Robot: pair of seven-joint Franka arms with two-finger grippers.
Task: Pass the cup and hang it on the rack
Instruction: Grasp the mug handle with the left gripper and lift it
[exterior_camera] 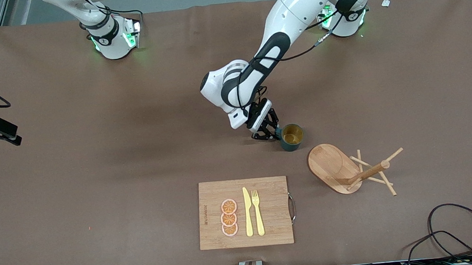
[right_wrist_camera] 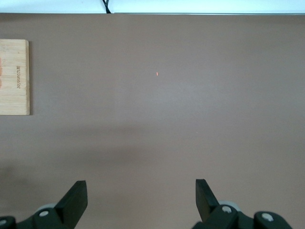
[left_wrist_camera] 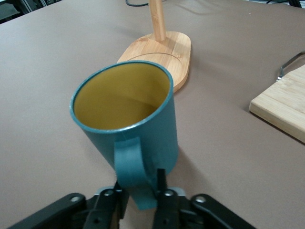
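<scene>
The dark teal cup (exterior_camera: 292, 137) with a yellowish inside is at the middle of the table, at or just above its surface, with its handle turned toward the left arm. My left gripper (exterior_camera: 276, 133) is shut on that handle. In the left wrist view the fingers (left_wrist_camera: 162, 183) press the handle on both sides below the cup (left_wrist_camera: 128, 119). The wooden rack (exterior_camera: 332, 167) stands upright close to the cup, nearer the front camera and toward the left arm's end, and its base and post also show in the left wrist view (left_wrist_camera: 167, 47). My right gripper (right_wrist_camera: 141, 191) is open and empty, high over bare table.
A bamboo cutting board (exterior_camera: 266, 189) with a yellow knife, a yellow fork and orange slices lies near the front edge, and its corner shows in the left wrist view (left_wrist_camera: 281, 107). Black cables (exterior_camera: 462, 232) lie at the front corner at the left arm's end.
</scene>
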